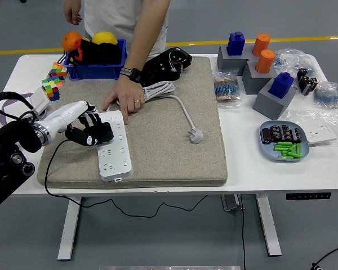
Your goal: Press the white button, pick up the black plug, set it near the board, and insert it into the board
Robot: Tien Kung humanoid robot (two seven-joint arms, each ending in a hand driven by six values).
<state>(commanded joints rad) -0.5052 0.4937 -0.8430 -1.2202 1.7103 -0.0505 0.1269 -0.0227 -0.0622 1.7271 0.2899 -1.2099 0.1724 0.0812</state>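
**A:** Item one, the tabletop (158, 185)?

**B:** White, carrying a beige felt mat (174, 157). On the mat lies a white power strip (114, 151), long axis running away from the near edge, its far end under a person's hand (125, 97).

**A:** The robot hand?

**B:** Left robot hand (90, 133), black fingers on a white forearm, entering from the left. It sits over the strip's far-left portion, fingers curled downward against the strip's top, grasping a black plug. Whether a fingertip is on the button cannot be told. The right robot hand is out of view.

**A:** The other plug?

**B:** A pale grey plug (196, 135), not black, lies on the mat to the right of the strip, well apart from it. Its white cable (177, 104) runs back to a coil beside the person's hand.

**A:** The person?

**B:** Standing at the far side, one hand flat on the mat, fingers touching the strip's far end and the coiled cable.

**A:** Remaining stock?

**B:** Blue bin (96, 68) with an orange, a yellow and a black object, far left; puzzle cubes (53, 81) beside it; grey blocks with blue and orange pegs (259, 64), far right; a blue plate (284, 140) of green and dark pieces near the right edge.
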